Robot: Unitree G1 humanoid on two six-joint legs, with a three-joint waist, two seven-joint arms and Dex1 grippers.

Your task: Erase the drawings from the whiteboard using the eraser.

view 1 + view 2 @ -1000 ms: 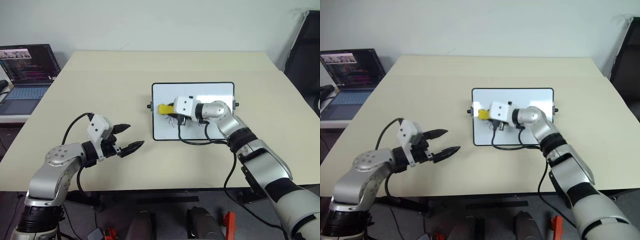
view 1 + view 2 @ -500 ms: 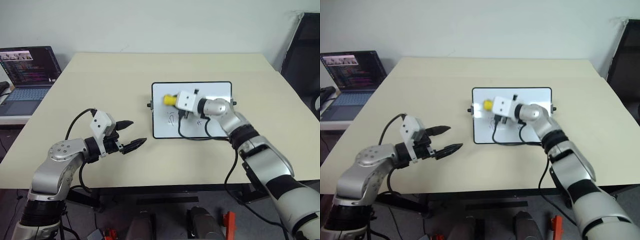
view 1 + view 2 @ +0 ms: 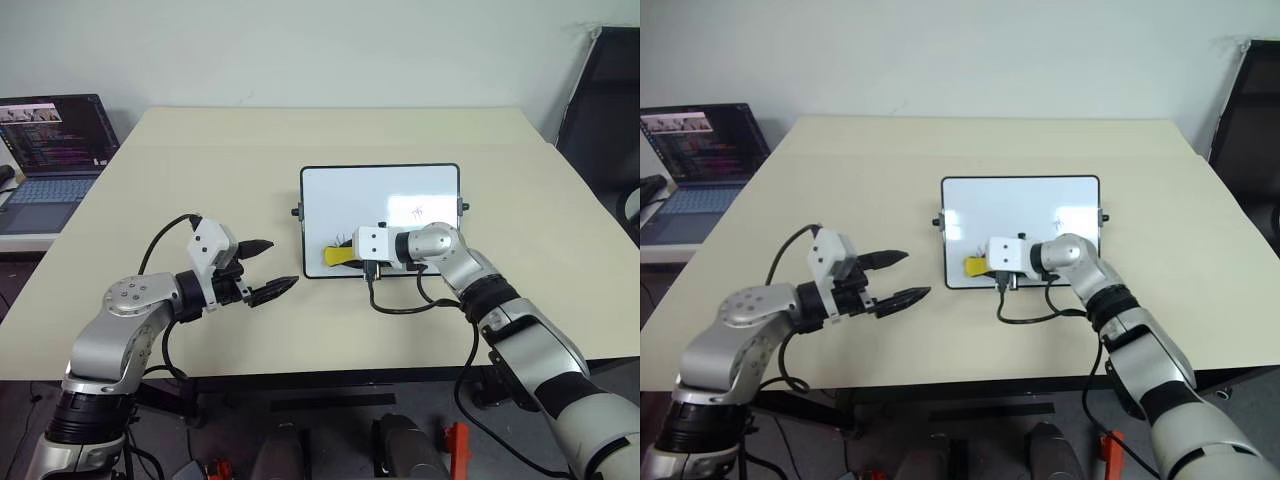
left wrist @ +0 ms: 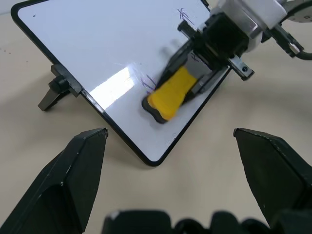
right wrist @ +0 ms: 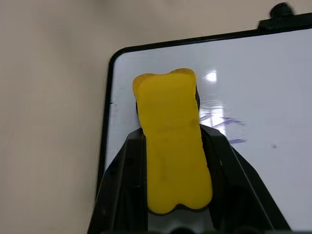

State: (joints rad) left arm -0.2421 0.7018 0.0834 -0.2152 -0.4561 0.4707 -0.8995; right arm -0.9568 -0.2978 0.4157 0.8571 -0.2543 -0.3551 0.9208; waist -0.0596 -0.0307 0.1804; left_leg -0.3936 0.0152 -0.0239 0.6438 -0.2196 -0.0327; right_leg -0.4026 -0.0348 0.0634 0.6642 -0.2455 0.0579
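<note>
The whiteboard (image 3: 380, 190) stands tilted on the table's middle. My right gripper (image 3: 347, 257) is shut on the yellow eraser (image 3: 336, 256), which presses on the board's near left corner. The right wrist view shows the eraser (image 5: 170, 146) between the black fingers (image 5: 122, 175), with purple drawings (image 5: 223, 122) just beside it. Another small scribble of the drawings (image 3: 417, 210) sits on the board's right half. My left gripper (image 3: 280, 264) hovers open and empty over the table, left of the board. The left wrist view looks at the eraser (image 4: 168, 95) from there.
An open laptop (image 3: 50, 150) sits on a side surface at the far left. A black chair (image 3: 600, 100) stands at the right, past the table's edge. A black cable (image 3: 400, 300) loops from my right wrist onto the table in front of the board.
My right gripper carried the eraser up the board's left side, then swept it down to the near left corner. The left arm stayed nearly still.
</note>
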